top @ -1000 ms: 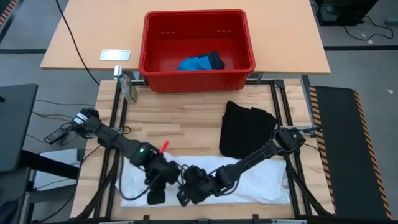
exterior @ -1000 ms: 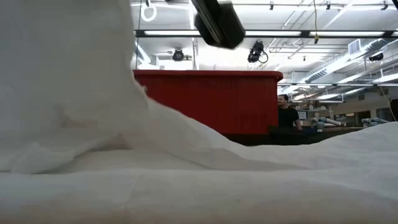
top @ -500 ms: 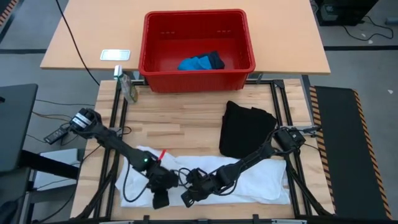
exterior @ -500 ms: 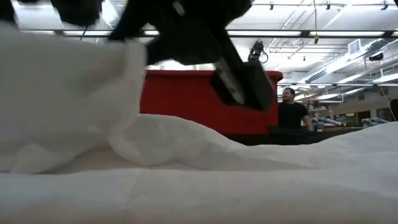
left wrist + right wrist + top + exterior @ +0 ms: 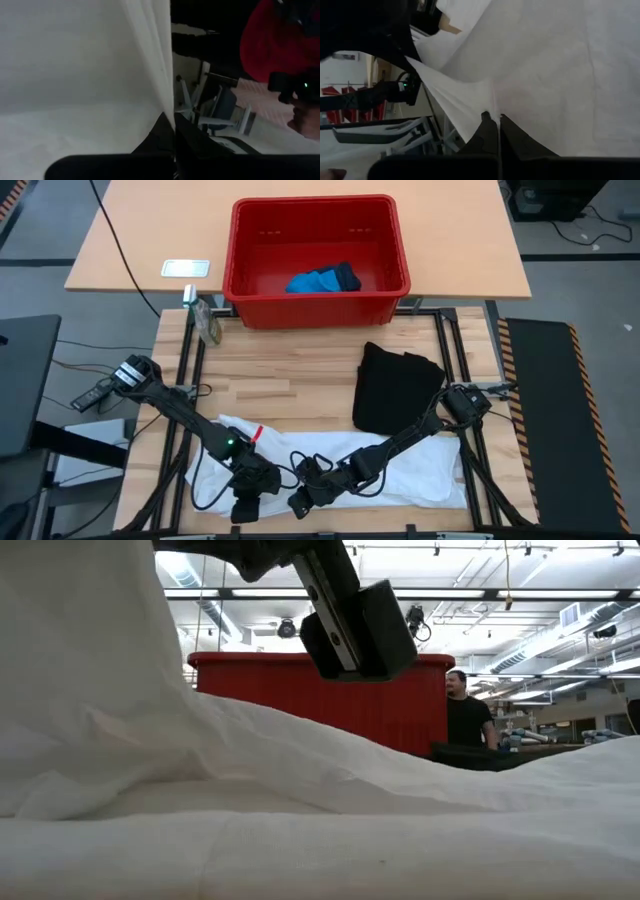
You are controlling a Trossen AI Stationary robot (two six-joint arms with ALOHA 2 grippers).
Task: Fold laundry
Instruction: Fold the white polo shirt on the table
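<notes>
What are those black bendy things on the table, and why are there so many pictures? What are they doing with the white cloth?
Those are two robot arms, each ending in a two-finger claw. One picture looks down from above, one peeks across the table top, and two come from little cameras on the arms' wrists. On the wooden table lies a white cloth with a folded black shirt beside it. Behind the table stands a red basket with a small blue piece inside. The left gripper and the right gripper sit close together at the cloth's near edge, both pinched shut on the white cloth. Far behind, a person stands in the room.
</notes>
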